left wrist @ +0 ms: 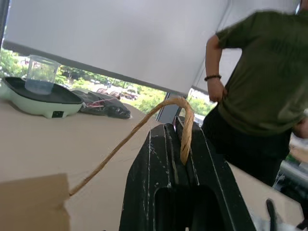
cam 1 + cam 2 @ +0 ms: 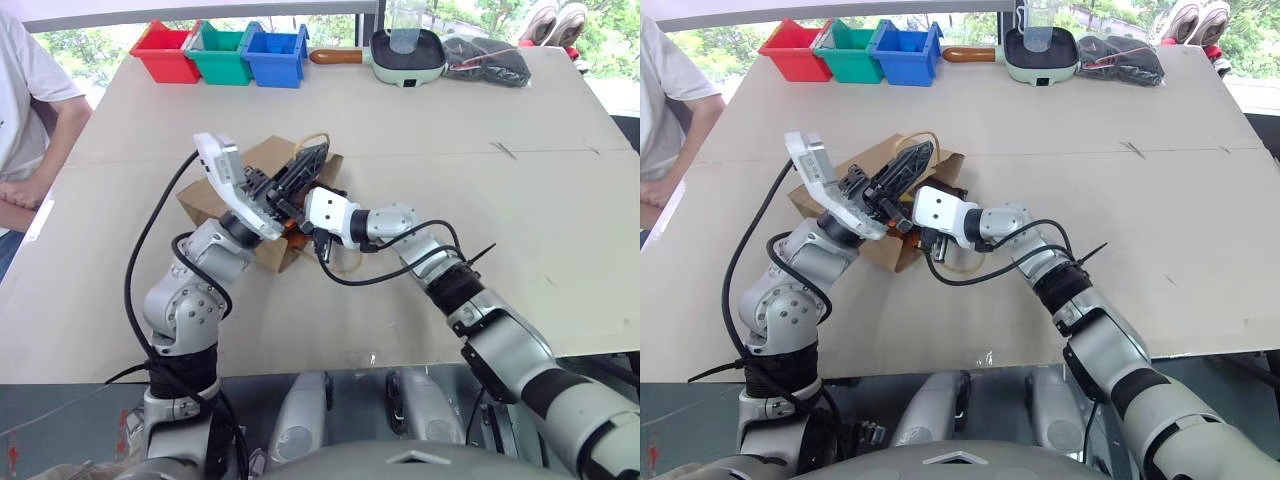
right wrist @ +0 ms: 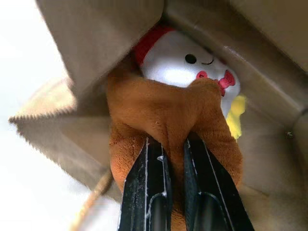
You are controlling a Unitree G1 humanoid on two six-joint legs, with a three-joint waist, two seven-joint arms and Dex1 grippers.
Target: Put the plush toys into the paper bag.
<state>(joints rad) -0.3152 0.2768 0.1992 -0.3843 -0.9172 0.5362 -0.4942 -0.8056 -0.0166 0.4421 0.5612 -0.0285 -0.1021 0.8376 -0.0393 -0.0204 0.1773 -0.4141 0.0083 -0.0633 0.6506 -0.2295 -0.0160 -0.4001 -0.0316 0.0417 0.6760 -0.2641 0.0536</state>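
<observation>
The right pincer is clamped on the orange-brown plush toy and holds it inside the mouth of the paper bag, which lies on its side near the middle of the tabletop, toward its left edge. The white plush toy already sits deeper in the bag, touching the orange-brown one. The left pincer is closed on one of the bag's cord handles, lifting it above the bag. Red, green and blue bins stand along the far edge
</observation>
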